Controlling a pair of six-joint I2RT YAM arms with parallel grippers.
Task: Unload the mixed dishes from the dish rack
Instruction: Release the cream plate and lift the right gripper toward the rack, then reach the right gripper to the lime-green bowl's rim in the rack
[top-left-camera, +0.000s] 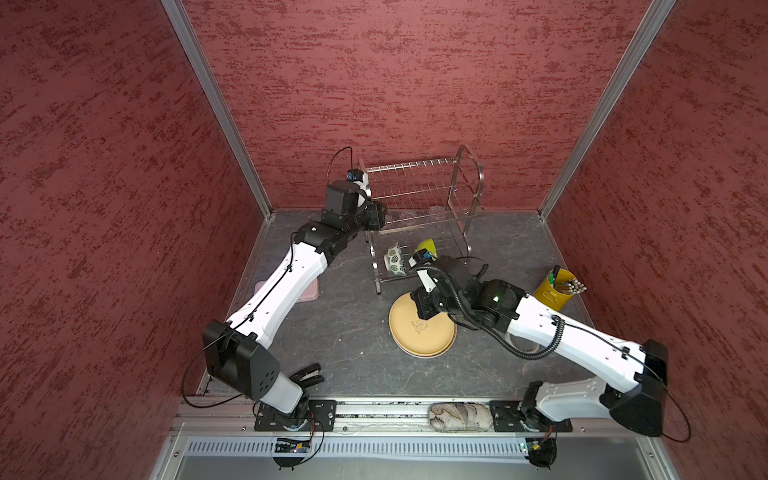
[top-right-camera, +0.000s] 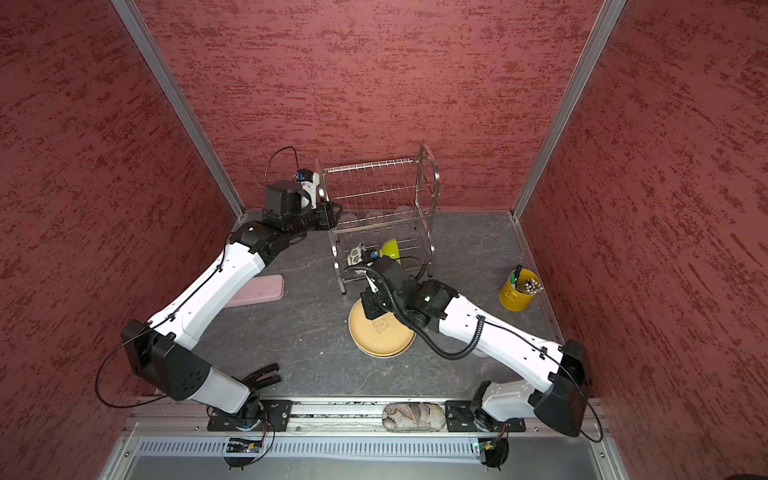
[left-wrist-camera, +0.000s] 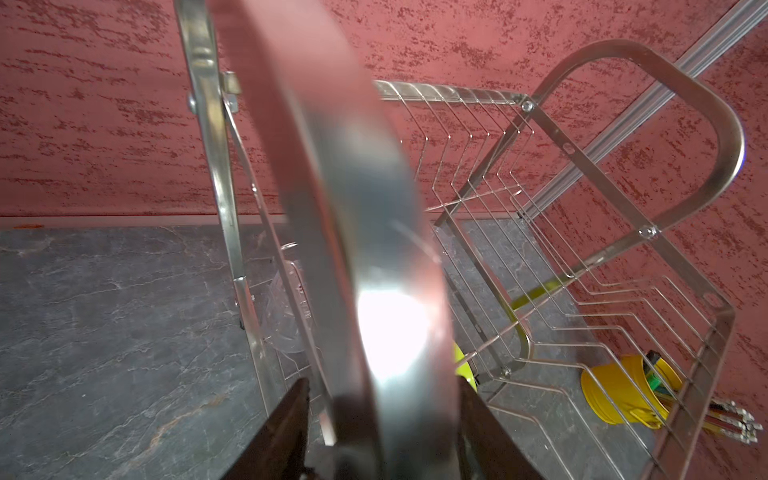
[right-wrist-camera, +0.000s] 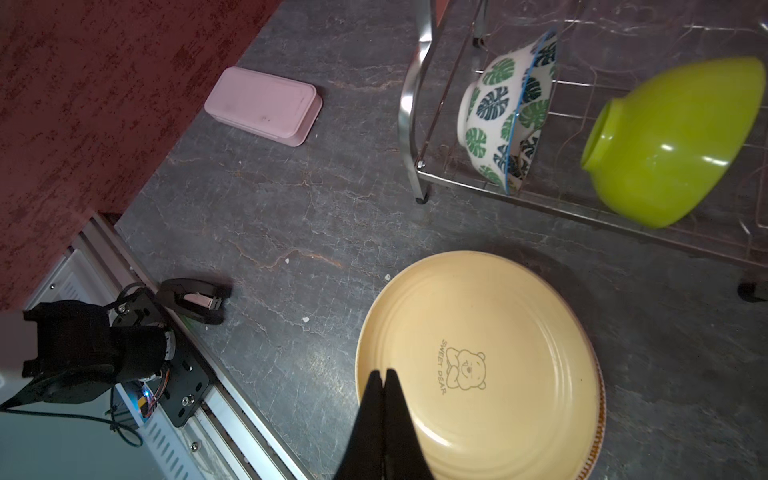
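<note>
Dish rack's (left-wrist-camera: 733, 141) long axis parallels the back wall (top-left-camera: 415, 83); left pincer (left-wrist-camera: 384, 380) apart astride its arched handle (left-wrist-camera: 365, 208); right pincer (right-wrist-camera: 384, 374) together above the flat-lying bear plate (right-wrist-camera: 519, 324).

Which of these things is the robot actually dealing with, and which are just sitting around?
Part of the job: dish rack, leaf-patterned bowl, lime-green bowl, bear plate, clear tumblers.
Just lying about: yellow bucket, pink box, black stapler-like tool, patterned pouch.

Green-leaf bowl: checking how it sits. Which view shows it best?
The right wrist view: the green-leaf bowl is close and sharp, tipped on its side in the dish rack, lower tier. Both top views show it small. The left wrist view does not show it.
</note>
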